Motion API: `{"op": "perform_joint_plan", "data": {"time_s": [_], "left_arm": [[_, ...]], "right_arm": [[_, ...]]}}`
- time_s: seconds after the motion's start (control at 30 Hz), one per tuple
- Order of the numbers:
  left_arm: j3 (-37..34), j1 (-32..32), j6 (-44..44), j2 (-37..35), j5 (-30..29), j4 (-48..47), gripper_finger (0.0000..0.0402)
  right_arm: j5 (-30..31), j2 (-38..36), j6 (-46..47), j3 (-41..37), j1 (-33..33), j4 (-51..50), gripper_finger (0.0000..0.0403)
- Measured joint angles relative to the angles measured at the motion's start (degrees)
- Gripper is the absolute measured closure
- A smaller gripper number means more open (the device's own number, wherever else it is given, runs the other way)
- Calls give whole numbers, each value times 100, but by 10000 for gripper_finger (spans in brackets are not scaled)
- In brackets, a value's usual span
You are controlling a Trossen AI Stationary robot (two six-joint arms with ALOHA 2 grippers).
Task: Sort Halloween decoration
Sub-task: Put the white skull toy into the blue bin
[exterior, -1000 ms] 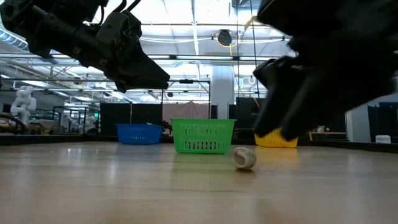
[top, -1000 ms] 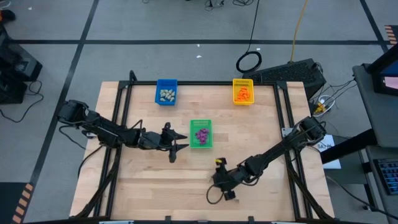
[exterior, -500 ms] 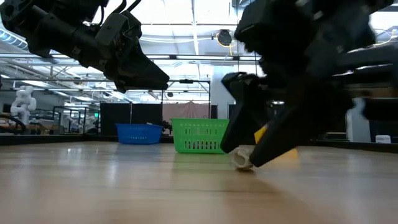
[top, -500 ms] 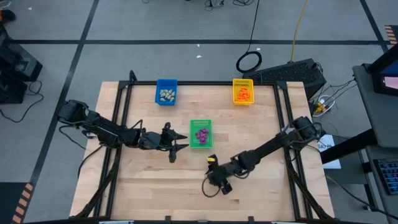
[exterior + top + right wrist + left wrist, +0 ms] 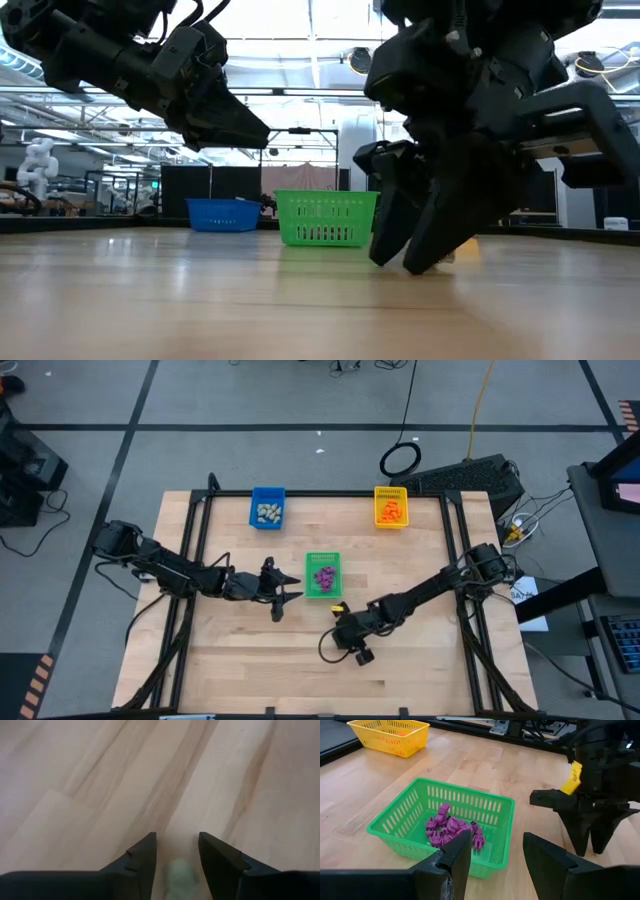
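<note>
Presently the right gripper (image 5: 177,851) straddles a pale trinket (image 5: 179,872) on the table (image 5: 420,570), fingers parted and not visibly pinching; next, judged: close, lift, carry to the blue tray (image 5: 267,507), while the left gripper (image 5: 495,852) hangs spread by the green tray (image 5: 395,822).

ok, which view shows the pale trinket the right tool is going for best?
Right wrist view: the pale trinket sits on the table between the right tool fingers, blurred. Low view shows only a pale sliver behind the tool. High and left wrist views hide it.

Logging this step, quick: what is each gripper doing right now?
Left gripper: open, empty, beside the green plastic tray.
Right gripper: down around a small pale grey-white trinket; grip cannot be told.
</note>
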Motion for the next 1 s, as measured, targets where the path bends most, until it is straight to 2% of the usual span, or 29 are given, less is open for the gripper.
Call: {"op": "perform_joint_plan", "data": {"time_s": [0.23, 0.47, 0.53, 0.87, 1.0], "left_arm": [[0, 0, -4, 0, 0, 2, 223], [0, 0, -17, 0, 0, 2, 223], [0, 0, -17, 0, 0, 2, 223], [0, 0, -49, 0, 0, 7, 223], [0, 0, -105, 2, 0, -7, 223]], "right_arm": [[33, -129, 1020, 273, 56, -319, 253], [506, -247, 1956, 975, 299, -2214, 228], [607, -247, 2087, 995, 326, -2478, 228], [755, -189, 1807, 553, 261, -1644, 247], [732, -38, 1805, 509, 216, -1640, 248]]}}
